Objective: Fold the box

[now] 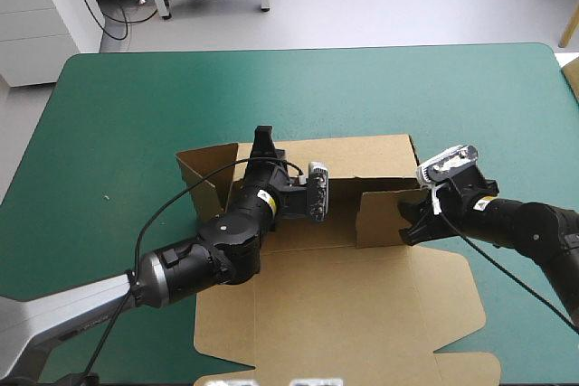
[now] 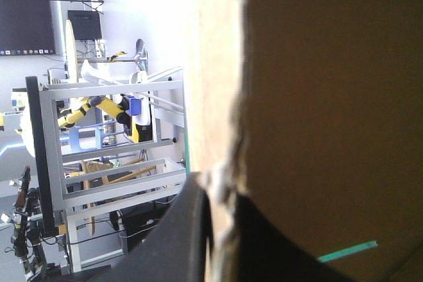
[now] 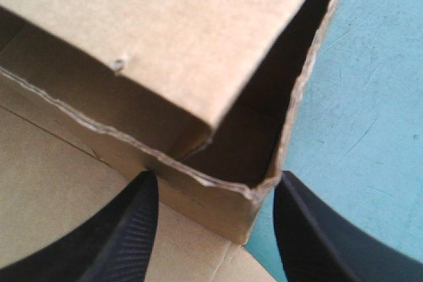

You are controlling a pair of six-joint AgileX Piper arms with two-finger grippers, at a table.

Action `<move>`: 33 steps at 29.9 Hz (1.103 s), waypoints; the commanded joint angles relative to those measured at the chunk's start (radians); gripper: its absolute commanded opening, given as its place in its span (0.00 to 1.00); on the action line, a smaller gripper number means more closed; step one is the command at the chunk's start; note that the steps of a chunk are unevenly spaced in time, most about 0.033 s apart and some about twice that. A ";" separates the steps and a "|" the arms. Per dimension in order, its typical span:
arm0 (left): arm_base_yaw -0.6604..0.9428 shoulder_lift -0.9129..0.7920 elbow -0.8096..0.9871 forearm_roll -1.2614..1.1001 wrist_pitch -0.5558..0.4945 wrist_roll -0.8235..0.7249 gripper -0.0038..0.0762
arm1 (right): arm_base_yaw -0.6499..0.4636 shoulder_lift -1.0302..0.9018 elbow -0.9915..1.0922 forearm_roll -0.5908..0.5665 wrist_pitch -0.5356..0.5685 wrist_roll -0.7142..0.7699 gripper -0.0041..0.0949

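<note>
The left gripper (image 1: 264, 144) is pinched on the box (image 1: 344, 287), at the top edge of its far wall near the left corner. In the left wrist view one black finger (image 2: 188, 229) lies against the raised board, and the sheet appears to run between the two. The right gripper (image 1: 412, 221) stands spread, its fingers either side of the box's right corner, where a short wall meets an upright inner flap. The box sits with bare teal-green cover (image 1: 118, 115) on its far, left and right sides. Its walls are partly up and its broad lid panel lies flat on the side nearer the robot. The step looks like tucking the right end. To do it well, hold the far wall upright with the left pinch without dragging it. Then bring the right fingers onto the flap close to its crease and press it inward squarely, so the corner does not splay
</note>
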 commanded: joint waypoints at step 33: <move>-0.015 -0.003 -0.006 -0.103 -0.143 -0.011 0.04 | 0.000 -0.016 0.045 0.251 -0.239 -0.175 0.53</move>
